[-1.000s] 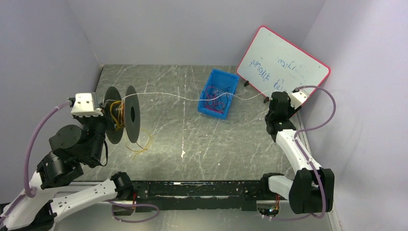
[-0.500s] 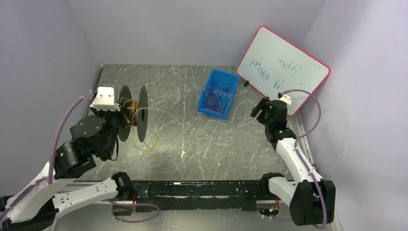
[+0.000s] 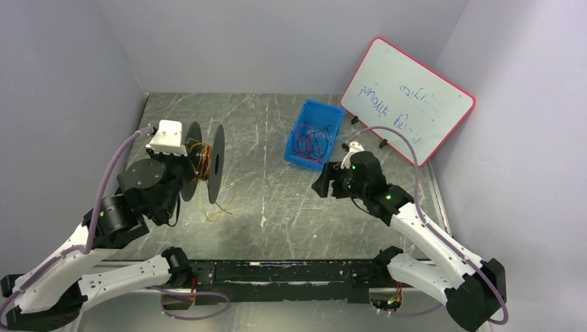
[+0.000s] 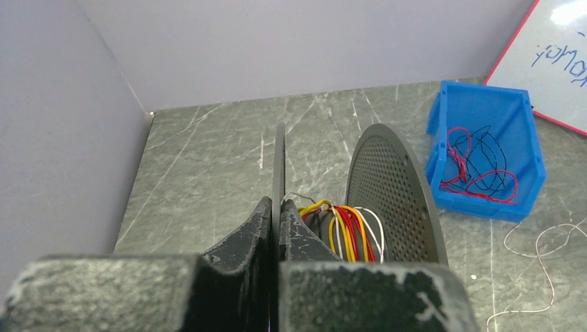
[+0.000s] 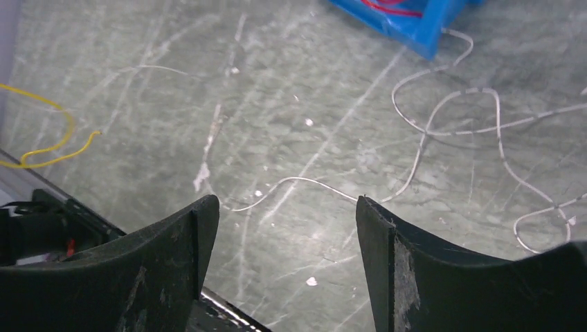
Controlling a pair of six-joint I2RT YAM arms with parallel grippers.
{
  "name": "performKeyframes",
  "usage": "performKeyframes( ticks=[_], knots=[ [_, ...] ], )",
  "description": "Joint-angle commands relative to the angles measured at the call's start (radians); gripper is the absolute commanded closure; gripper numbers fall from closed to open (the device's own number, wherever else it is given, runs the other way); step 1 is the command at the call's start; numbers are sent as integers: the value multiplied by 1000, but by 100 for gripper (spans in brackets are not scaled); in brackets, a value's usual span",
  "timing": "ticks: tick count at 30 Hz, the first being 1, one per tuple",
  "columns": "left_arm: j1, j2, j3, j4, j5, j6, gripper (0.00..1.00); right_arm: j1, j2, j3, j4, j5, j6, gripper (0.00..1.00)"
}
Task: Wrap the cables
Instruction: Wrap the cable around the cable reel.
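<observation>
Left pincer [image 4: 275, 211] shut tight on the near disc of the black spool [image 4: 394, 187], discs upright. Cables [image 4: 346, 232] sit wound on the hub between the two discs, in yellow, orange, red and white turns. Yellow cable [image 5: 68, 124] tail curls loose on the counter [image 3: 277, 200] near the spool. Right pincer [image 5: 287, 214] is wide with nothing between the jaws, low over the counter just in front of the blue bin [image 4: 477, 206]. White cable [image 5: 423, 133] lies slack in loops on the counter. One strand runs right below the gap. The bin holds more red and dark cables. Whiteboard [image 3: 408, 100] leans at the far right, behind the bin.
</observation>
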Motion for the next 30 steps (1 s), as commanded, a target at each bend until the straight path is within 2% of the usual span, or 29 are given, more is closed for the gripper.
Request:
performKeyframes(
  ticks=[1, 5, 9, 14, 20, 24, 30],
  knots=[
    [4, 3, 48, 63, 27, -22, 93, 35, -65, 118, -101, 47, -22, 24],
    [4, 3, 39, 85, 39, -21, 93, 45, -104, 127, 15, -97, -70, 25],
    [4, 17, 54, 80, 55, -24, 93, 70, -66, 94, 138, -239, -120, 26],
    [4, 30, 67, 79, 80, -29, 93, 125, 18, -10, 355, -268, -187, 28],
    [4, 31, 80, 68, 96, -44, 93, 180, 203, -71, 582, -225, -318, 28],
    [4, 30, 95, 66, 122, -58, 93, 184, 363, -118, 817, -256, -373, 26],
    [4, 38, 112, 59, 167, -96, 93, 186, 599, -87, 1023, -289, -373, 26]
  ],
)
